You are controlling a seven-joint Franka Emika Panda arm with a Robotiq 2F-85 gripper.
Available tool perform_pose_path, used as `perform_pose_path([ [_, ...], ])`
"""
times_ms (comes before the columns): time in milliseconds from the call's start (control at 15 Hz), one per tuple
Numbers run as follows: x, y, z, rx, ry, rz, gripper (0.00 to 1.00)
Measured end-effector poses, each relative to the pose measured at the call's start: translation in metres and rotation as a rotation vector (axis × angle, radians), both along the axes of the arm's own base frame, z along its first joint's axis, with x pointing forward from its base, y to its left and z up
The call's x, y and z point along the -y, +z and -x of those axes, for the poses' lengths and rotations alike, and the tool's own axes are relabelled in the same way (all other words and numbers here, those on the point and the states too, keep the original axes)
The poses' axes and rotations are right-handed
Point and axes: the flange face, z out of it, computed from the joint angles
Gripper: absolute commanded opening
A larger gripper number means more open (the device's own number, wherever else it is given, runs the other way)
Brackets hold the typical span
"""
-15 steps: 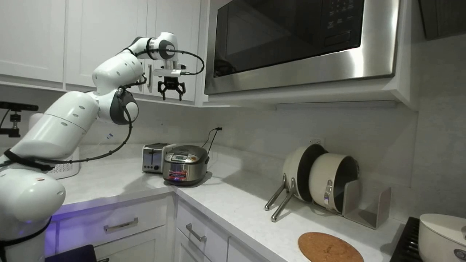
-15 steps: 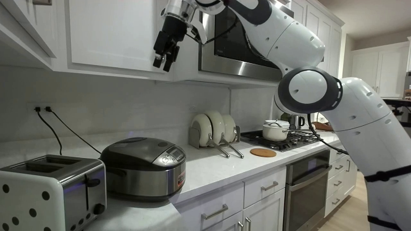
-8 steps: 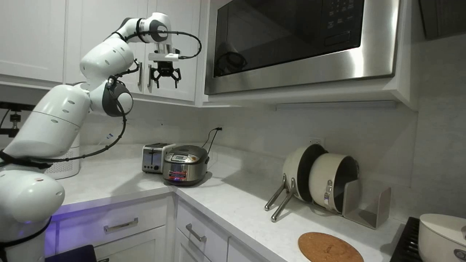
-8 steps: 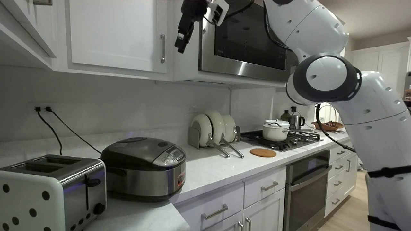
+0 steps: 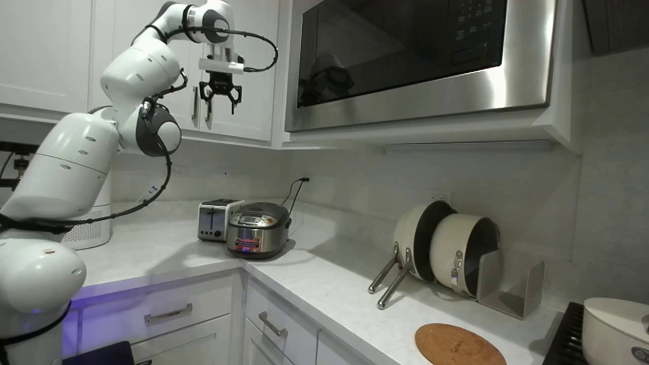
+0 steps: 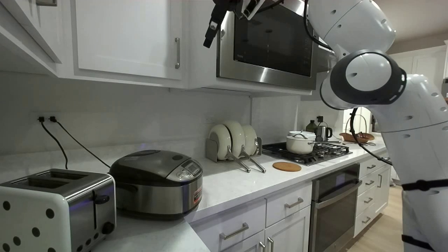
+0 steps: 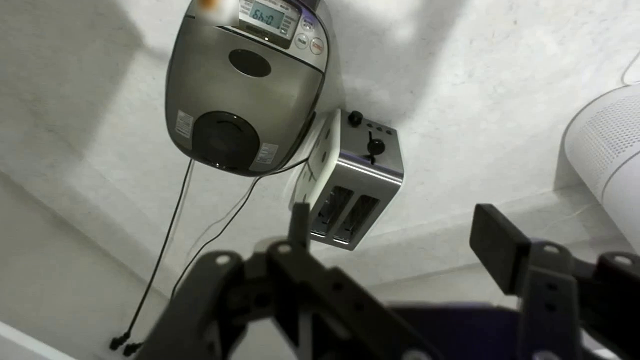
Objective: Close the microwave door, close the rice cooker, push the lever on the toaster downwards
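Pale counter [image 5: 345,274] lies below the hand [image 5: 221,108], which hangs released in midair, fingers [image 7: 500,247] spread wide.

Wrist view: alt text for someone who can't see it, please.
An open, empty gripper hangs above a pale counter, with a silver toaster, its lever up, and a closed rice cooker side by side below. The right edge cuts off a perforated white cylinder.
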Motion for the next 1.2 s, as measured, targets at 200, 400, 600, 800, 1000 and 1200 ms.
perform_pose_path([
  [200, 0.003, -0.002, -0.003, -0.025, 0.015, -0.021, 0.27],
  [400, 0.002, -0.011, -0.010, -0.053, 0.014, -0.005, 0.05],
  [600, -0.002, -0.022, -0.021, -0.076, 0.011, 0.003, 0.00],
  [800, -0.007, -0.033, -0.031, -0.097, 0.000, 0.000, 0.00],
  [1000, -0.013, -0.042, -0.039, -0.119, -0.007, -0.010, 0.00],
  [1200, -0.020, -0.051, -0.046, -0.138, 0.003, -0.007, 0.26],
])
